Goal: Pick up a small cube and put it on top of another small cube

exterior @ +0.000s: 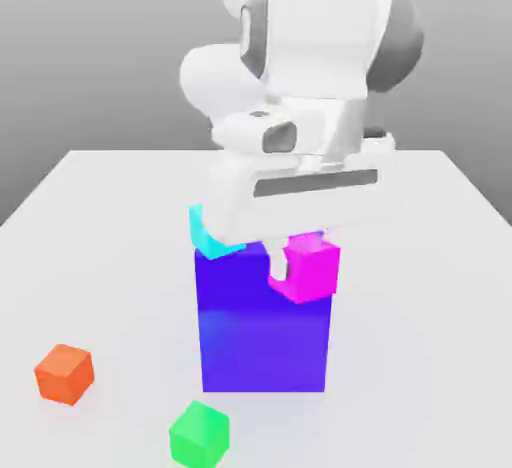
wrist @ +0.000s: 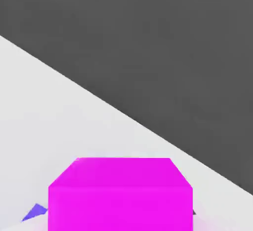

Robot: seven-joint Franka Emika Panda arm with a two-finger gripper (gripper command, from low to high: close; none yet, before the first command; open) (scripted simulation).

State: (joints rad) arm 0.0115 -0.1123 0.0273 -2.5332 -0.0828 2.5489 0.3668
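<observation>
exterior view
end effector: hanging under the white arm, over the top of the big blue-purple block; one white finger is showing pressed on the magenta cube's side toward the exterior view's left
magenta cube: sitting between the fingers, directly below the end effector body, at the block's top edge toward the exterior view's right; can't tell if it is resting on the block or lifted just off it
end effector state: looking clamped on the magenta cube, second finger hidden behind the cube
cyan cube: sitting on the block's top, on the exterior view's left, partly covered by the end effector body
green cube: lying on the white desk in front of the block, well apart from the end effector
orange cube: lying on the desk toward the exterior view's left, near the green cube, apart from it

hand view
magenta cube: sitting right up against the camera, top face and near face showing
blue-purple block: a sliver is peeking out beside the cube's lower corner
desk: white surface is running behind the cube, dark grey backdrop beyond it
</observation>
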